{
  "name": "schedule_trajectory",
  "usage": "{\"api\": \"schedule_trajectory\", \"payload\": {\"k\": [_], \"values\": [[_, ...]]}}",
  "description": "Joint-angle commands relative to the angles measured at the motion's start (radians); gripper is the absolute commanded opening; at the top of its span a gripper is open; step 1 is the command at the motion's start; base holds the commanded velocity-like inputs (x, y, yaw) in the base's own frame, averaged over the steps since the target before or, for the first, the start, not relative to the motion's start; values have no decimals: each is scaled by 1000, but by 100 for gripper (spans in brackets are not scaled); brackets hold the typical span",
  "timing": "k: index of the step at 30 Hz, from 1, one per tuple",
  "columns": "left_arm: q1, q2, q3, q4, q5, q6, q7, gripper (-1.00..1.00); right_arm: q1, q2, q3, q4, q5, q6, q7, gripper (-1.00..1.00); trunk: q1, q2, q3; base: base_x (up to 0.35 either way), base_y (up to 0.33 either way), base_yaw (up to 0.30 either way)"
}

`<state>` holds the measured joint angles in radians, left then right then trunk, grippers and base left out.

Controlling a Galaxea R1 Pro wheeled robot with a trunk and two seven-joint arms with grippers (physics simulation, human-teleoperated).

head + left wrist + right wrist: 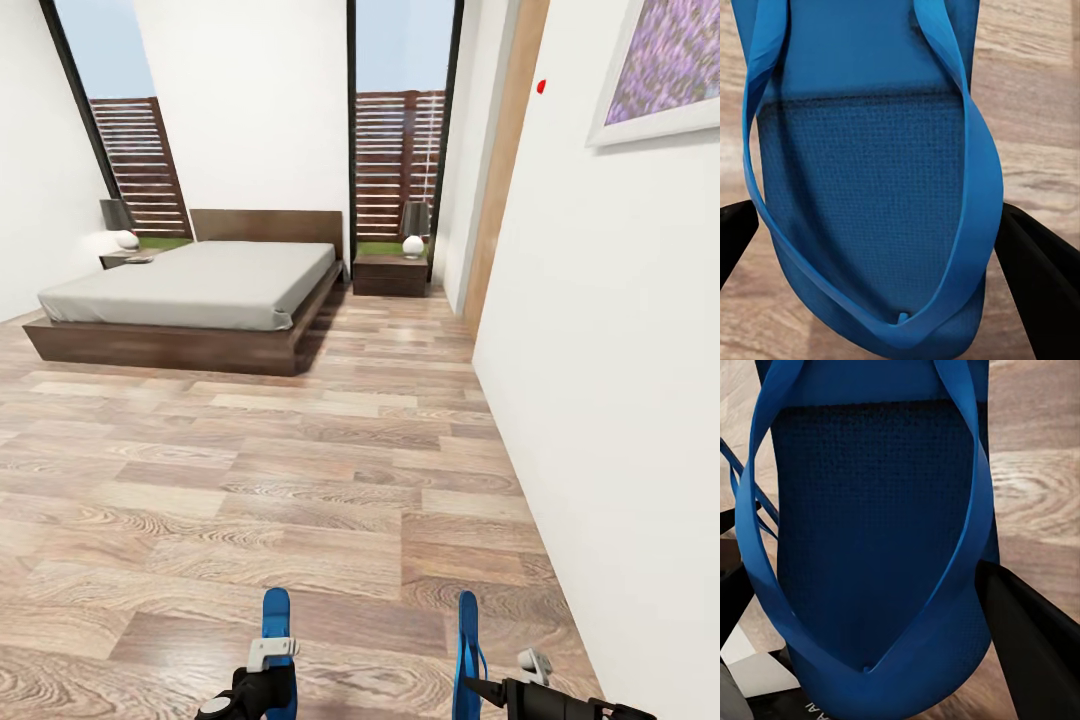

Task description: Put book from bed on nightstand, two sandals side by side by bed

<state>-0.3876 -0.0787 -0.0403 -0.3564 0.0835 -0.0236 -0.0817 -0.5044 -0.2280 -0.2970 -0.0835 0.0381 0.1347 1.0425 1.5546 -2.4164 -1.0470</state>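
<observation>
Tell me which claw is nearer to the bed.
Left. The left claw, holding one sandal, is low in the head view on the same side as the bed. The right claw, gripping the other sandal, is further over by the white wall.

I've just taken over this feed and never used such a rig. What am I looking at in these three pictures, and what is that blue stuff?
You are driving a wheeled robot with two arms. The big picture comes from its head: a bedroom with the bed, a nightstand at each side and a wooden floor. The close-ups come from cameras at each wrist. The blue things are flip-flops: the left tool holds one sandal, the right tool holds the other sandal.
</observation>
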Motion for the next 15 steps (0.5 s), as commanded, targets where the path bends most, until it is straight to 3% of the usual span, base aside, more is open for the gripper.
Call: {"api": "schedule_trajectory", "payload": {"k": [1, 15], "values": [[0, 0, -4, 1, 9, -2, -1, -100, 0, 0, -8, -1, 4, 11, 5, -100, 0, 0, -1, 0, 0, -4], [0, 0, -4, 1, 9, -2, -1, -100, 0, 1, -8, -1, 5, 11, 4, -100, 0, 0, -1, 43, 0, 0]]}}
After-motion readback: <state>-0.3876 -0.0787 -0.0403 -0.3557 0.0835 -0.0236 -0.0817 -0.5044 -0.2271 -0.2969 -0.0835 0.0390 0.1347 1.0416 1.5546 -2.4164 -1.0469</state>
